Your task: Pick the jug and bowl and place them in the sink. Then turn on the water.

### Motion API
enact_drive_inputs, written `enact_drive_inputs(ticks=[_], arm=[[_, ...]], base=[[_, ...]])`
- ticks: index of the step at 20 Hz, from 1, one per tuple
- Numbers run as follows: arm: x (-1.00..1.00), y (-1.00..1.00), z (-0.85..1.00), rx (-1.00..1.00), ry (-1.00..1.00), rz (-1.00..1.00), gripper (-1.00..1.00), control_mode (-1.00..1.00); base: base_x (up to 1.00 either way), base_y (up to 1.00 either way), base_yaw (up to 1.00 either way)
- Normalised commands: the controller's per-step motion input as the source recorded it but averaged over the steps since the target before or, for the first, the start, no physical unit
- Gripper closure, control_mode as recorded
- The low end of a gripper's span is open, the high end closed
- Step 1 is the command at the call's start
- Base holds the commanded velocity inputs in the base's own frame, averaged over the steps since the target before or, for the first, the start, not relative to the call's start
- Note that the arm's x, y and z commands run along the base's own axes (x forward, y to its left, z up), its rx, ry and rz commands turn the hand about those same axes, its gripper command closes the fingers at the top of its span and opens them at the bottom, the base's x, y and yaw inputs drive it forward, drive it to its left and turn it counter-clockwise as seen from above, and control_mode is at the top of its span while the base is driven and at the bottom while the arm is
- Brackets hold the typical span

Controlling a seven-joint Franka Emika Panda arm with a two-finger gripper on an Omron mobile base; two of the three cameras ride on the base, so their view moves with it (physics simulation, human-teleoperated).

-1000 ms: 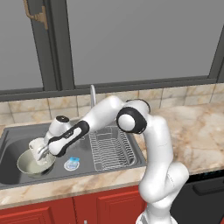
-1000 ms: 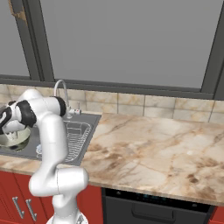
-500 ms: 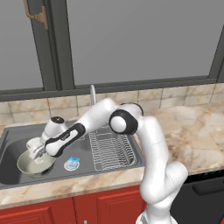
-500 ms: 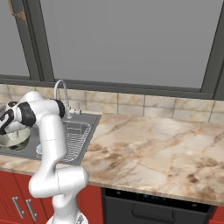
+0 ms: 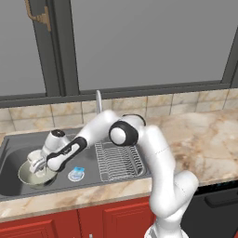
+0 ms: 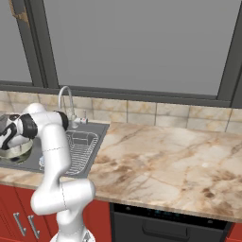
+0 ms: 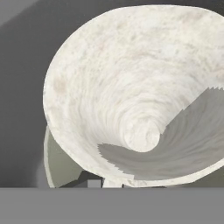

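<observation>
Jug (image 5: 36, 158) lower, over bowl (image 5: 35, 175).

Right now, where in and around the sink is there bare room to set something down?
Crowded: the basin's left, where the hand holds the jug over the bowl. Free: sink floor between the drain disc and wire rack, and the marble counter right of the sink.

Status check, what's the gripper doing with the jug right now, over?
Gripper shut on jug, low inside sink. Jug over the bowl, partly in it. Faucet not running. Nothing blocking.
</observation>
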Motion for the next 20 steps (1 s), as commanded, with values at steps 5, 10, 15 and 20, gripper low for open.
enact_drive_inputs(ticks=[5,10,15,20], arm=[[0.07,0.02,-0.39,0.00,0.00,-0.02,1.00,-1.00],[0.12,0.07,-0.30,0.00,0.00,-0.02,1.00,-1.00],[0.22,0.19,-0.21,0.00,0.00,-0.03,1.00,-1.00],[0.16,0.15,-0.24,0.00,0.00,-0.02,1.00,-1.00]], base=[[0.00,0.00,0.00],[0.00,0.00,0.00],[0.00,0.00,0.00],[0.00,0.00,0.00]])
